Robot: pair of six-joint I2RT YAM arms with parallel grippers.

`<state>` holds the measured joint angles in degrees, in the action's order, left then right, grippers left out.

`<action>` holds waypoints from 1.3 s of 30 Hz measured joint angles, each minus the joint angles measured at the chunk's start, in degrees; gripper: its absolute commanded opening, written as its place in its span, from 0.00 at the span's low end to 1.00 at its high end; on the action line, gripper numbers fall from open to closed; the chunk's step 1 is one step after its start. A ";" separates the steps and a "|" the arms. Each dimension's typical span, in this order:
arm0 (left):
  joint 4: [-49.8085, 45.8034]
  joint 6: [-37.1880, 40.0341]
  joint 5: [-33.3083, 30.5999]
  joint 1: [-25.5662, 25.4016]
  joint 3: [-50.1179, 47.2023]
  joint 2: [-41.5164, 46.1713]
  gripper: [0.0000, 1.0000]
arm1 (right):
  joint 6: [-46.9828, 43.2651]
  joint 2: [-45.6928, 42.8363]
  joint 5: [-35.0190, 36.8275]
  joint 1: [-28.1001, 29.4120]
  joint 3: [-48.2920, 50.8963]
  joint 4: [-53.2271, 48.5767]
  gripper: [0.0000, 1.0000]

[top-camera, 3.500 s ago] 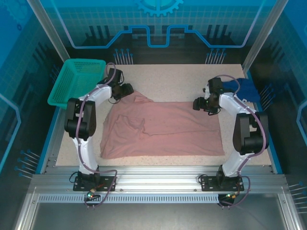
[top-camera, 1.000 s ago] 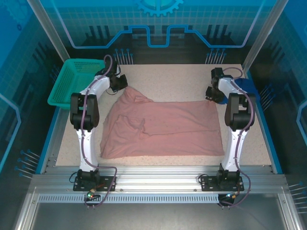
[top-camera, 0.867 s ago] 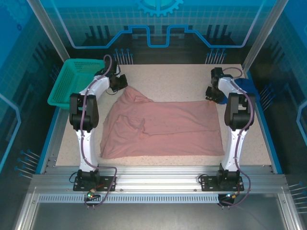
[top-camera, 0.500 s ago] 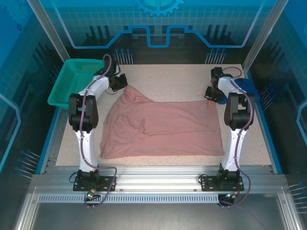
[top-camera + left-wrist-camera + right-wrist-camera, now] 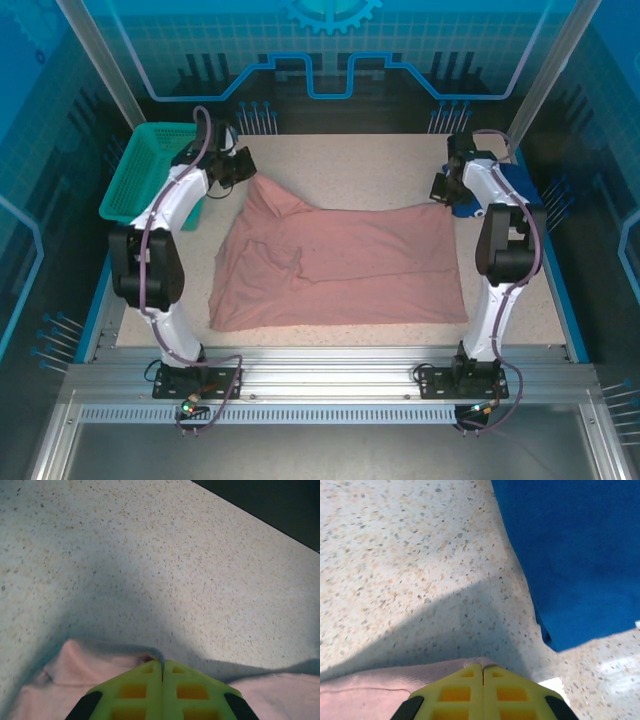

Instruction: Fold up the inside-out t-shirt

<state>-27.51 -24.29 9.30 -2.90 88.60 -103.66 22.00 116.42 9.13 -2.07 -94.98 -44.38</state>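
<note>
T-shirt [image 5: 340,265], pink, is laid out flat over the middle of the table [image 5: 350,160], between the two arms. Its near edge lies close to the table's near edge. Its far left corner is drawn up into a peak toward the left gripper [image 5: 243,172], and its far right corner is drawn toward the right gripper [image 5: 441,190]. A fold with creases is noted on the left half of the cloth; the right half lies smooth.

Left gripper: in the left wrist view the yellow-green fingers [image 5: 140,690] are seen pressed together, with the grey-edged hem of the t-shirt pinched at their tips. Pink cloth spreads to both sides below the fingers. The left gripper is recorded as clamped on the t-shirt's far left corner.

Right gripper: in the right wrist view the fingers [image 5: 457,692] are likewise closed against each other. The pink hem runs in from the left and ends at the fingertips. It is recorded as clamped on the t-shirt's far right corner. A small white patch is seen just right of the fingers; what it is cannot be told.

A blue shirt [image 5: 570,555] lies on the table just beyond the right gripper, apart from the t-shirt. A green basket [image 5: 140,170] stands at the far left corner, beside the left arm.
</note>
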 measured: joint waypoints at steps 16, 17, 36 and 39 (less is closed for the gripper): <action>-4.33 -2.75 3.19 0.02 -19.32 21.27 0.00 | -4.11 -16.76 -0.59 -0.37 15.91 -0.17 0.00; -4.83 -2.78 3.41 0.00 -19.89 22.03 0.00 | -4.28 -17.55 -0.59 -0.37 16.41 -0.20 0.00; -10.78 -5.84 11.17 0.02 -25.16 29.79 0.00 | -6.03 -22.05 -0.31 -0.59 22.43 -2.82 0.00; -12.00 -5.81 11.17 0.04 -25.14 30.82 0.00 | -6.05 -22.08 -0.24 -0.61 22.97 -2.99 0.00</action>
<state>-39.51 -30.11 20.47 -2.85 63.46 -72.84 15.94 94.35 8.88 -2.68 -72.01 -47.37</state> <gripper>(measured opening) 0.045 0.047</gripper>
